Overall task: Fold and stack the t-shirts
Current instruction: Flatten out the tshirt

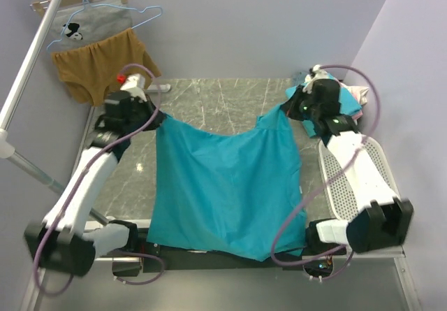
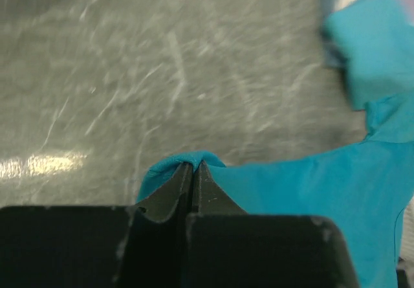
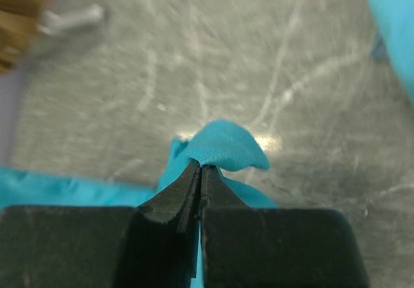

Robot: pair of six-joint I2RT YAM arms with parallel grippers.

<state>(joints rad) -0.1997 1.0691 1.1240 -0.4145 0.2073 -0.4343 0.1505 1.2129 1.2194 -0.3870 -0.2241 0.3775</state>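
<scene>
Teal t-shirt (image 1: 223, 185) over the table (image 1: 209, 98) — left pincer (image 2: 194, 164) and right pincer (image 3: 200, 166) each clenched on a corner

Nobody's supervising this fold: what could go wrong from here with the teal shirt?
The left gripper and right gripper each pinch only a small tuck of the teal t-shirt at their tips, so a corner might slip free. Its other end hangs over the near edge of the table, close to the arms' mounts, and could snag there.
</scene>
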